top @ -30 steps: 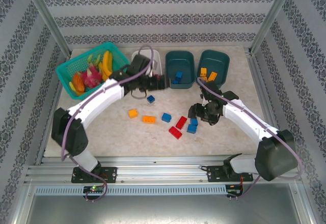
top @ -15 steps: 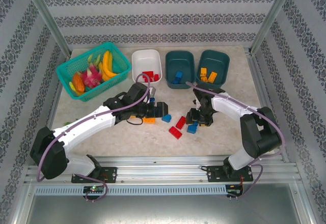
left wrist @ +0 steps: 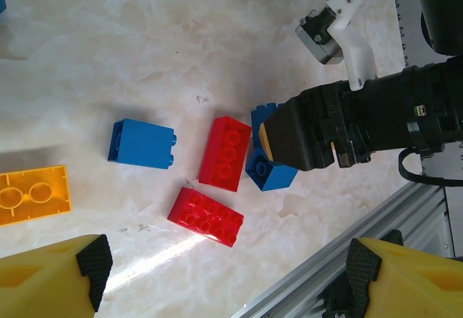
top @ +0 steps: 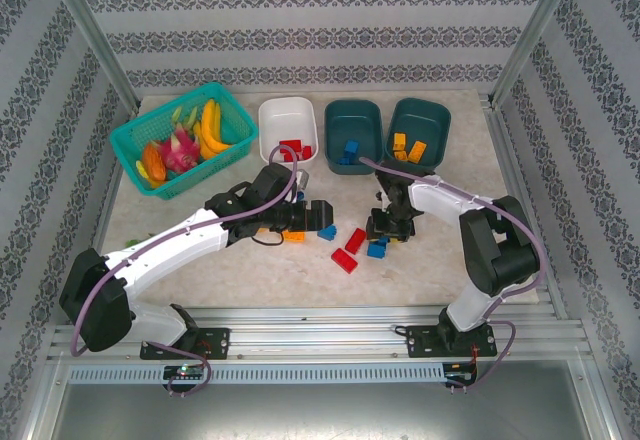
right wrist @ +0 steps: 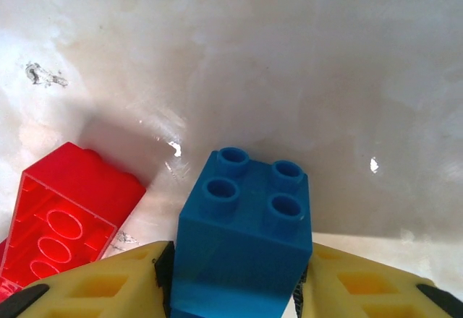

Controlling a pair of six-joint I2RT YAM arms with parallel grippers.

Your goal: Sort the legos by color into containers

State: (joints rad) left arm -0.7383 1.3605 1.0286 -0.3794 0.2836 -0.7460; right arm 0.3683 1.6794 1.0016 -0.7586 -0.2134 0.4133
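My right gripper [right wrist: 235, 274] is shut on a blue lego [right wrist: 246, 231], its yellow fingers [right wrist: 101, 285] pressed to both sides of the brick, which rests on the table. From above, this gripper [top: 384, 232] stands mid-table. A red lego [right wrist: 61, 217] lies just left of it. My left gripper [top: 322, 214] hovers open over loose legos: a blue one [left wrist: 142, 144], two red ones [left wrist: 226, 153] [left wrist: 207, 217] and an orange one [left wrist: 32, 194]. The white container [top: 273, 120] holds red legos, the middle teal container [top: 353, 115] a blue one, the right teal container [top: 425, 115] orange ones.
A turquoise mesh basket [top: 130, 145] of toy fruit stands at the back left. The metal rail [left wrist: 340, 256] of the table's near edge runs in front of the red legos. The two grippers are about a hand's width apart.
My left arm swung from the white container down to the middle of the table. My right gripper shifted a little and closed on the blue lego.
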